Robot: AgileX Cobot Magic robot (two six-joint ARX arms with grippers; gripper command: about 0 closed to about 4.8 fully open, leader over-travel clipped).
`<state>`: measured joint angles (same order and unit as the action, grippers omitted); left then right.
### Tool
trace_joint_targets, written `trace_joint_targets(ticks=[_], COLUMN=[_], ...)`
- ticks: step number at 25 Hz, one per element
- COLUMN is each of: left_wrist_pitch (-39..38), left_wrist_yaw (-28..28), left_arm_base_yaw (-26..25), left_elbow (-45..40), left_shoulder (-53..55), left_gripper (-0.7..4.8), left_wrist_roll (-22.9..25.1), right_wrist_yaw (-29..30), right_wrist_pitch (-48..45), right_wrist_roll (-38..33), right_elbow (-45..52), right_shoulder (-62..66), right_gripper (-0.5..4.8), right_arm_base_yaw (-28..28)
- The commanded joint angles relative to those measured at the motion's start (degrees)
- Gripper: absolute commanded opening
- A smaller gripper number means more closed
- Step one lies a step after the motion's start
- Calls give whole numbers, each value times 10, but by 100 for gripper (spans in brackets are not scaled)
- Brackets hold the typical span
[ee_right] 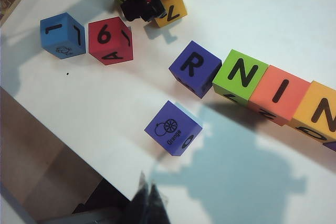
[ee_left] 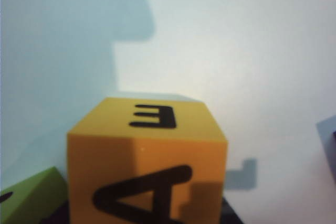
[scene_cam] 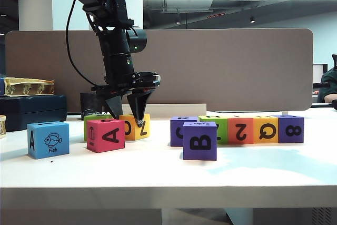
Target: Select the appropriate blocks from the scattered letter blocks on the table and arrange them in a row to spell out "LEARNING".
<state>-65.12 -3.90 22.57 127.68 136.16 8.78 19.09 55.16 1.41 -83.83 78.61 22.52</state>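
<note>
My left gripper [scene_cam: 127, 116] points down over a yellow-orange letter block [scene_cam: 134, 126] on the table [scene_cam: 158, 172]. In the left wrist view that block [ee_left: 147, 161] fills the space between the jaws, with dark fingers [ee_left: 231, 212] against both its sides. A red-pink A block [scene_cam: 106, 135], a blue fish block [scene_cam: 48, 139] and a green block [scene_cam: 95, 118] stand close by. A purple B block [scene_cam: 200, 140] stands alone in front of a row whose tops read R [ee_right: 195, 68], N [ee_right: 240, 76], I [ee_right: 278, 95], N [ee_right: 320, 111]. My right gripper [ee_right: 149, 203] hangs shut and empty above the table's front edge.
A grey-brown partition board [scene_cam: 210, 67] closes off the back. A black mug [scene_cam: 88, 104] stands behind the green block. A dark case [scene_cam: 31, 110] with a gold box [scene_cam: 26, 86] on it sits at the far left.
</note>
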Motion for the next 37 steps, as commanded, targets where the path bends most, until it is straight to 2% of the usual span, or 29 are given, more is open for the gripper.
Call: trace_joint_targets(ticks=[1, 6, 9, 10, 12, 14, 20, 37], left_wrist_pitch=[-23, -44, -58, -65, -74, -103, -116, -101], left_wrist_yaw=[-2, -2, -2, -4, -36, -91, -88, -92], left_arm_base_yaw=[0, 0, 3, 9, 12, 19, 32, 54], left_elbow=[1, 1, 1, 1, 1, 1, -1, 0], left_shoulder=[-2, -18, -39, -52, -61, -61, -61, -11], left_gripper=[231, 231, 232, 232, 232, 232, 232, 232], left_wrist_roll=[19, 49, 94, 129, 156, 207, 275, 317], right_wrist_yaw=[1, 1, 1, 1, 1, 1, 1, 1], right_wrist_pitch=[-2, -1, 0, -1, -1, -1, 7, 21], right_wrist_roll=[2, 2, 2, 2, 2, 2, 2, 2], right_elbow=[-3, -3, -3, -3, -3, -3, -3, -3], right_shoulder=[-2, -2, -2, -2, -2, -2, -2, -2], right_gripper=[-1, -1, -1, -1, -1, -1, -1, -1], right_arm_base_yaw=[1, 1, 1, 1, 1, 1, 1, 1])
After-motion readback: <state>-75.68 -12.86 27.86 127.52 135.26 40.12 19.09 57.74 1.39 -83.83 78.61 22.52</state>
